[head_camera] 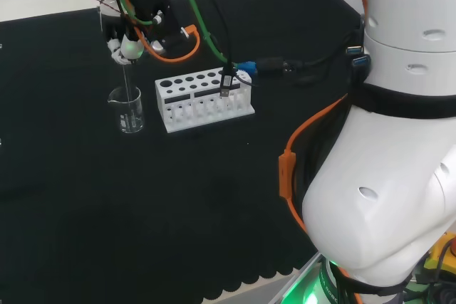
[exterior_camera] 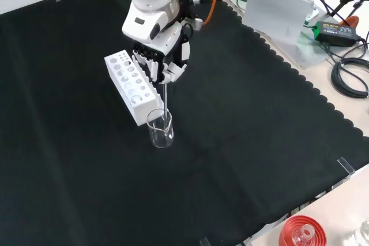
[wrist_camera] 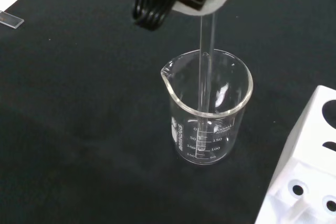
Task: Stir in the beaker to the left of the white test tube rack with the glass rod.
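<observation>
Black cloth covers the tabletop point(exterior_camera: 259, 119); the hand's point(exterior_camera: 164, 61) fingers point(exterior_camera: 151, 68) pinch 1 glass rod point(wrist_camera: 206, 72), dipping into the beaker point(wrist_camera: 207, 111) directly below them, beside the white test tube rack point(head_camera: 203, 99).

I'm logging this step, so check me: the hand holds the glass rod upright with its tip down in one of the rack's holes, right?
Not quite. The hand does hold the rod upright, but its tip is down inside the beaker, not in a hole of the rack. The wrist view shows the rod passing through the beaker's rim; the rack stands beside it.
</observation>
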Controlling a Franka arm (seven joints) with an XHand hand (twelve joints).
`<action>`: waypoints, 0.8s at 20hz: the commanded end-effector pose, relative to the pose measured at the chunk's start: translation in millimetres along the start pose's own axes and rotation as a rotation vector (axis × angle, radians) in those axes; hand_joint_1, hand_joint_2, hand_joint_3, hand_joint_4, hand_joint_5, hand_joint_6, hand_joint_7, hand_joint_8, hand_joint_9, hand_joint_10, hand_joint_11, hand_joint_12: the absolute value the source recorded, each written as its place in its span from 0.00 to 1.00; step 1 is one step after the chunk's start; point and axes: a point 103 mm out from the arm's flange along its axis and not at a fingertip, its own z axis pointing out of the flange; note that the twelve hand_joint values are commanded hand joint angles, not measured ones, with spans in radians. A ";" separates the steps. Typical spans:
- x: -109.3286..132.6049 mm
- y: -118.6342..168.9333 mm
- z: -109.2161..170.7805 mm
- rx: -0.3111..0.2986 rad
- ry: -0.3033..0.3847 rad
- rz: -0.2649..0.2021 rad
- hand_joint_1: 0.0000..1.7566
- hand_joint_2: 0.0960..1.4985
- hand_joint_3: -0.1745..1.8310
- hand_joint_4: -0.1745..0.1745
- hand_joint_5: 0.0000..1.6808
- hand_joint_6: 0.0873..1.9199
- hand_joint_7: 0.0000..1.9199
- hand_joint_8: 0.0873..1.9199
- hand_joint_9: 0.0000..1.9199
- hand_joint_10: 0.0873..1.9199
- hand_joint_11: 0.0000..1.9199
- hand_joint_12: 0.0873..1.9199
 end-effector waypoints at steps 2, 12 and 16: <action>-3.3 17.3 -7.0 0.006 -0.001 -0.001 0.68 0.45 0.47 0.00 0.62 0.55 0.79 0.37 0.90 0.25 0.83 0.38; -22.6 27.3 -13.0 0.012 -0.006 0.015 0.68 0.45 0.47 0.00 0.62 0.55 0.79 0.37 0.91 0.25 0.83 0.38; -32.6 20.2 -10.5 0.013 0.005 0.033 0.68 0.45 0.47 0.00 0.62 0.55 0.79 0.37 0.91 0.25 0.83 0.38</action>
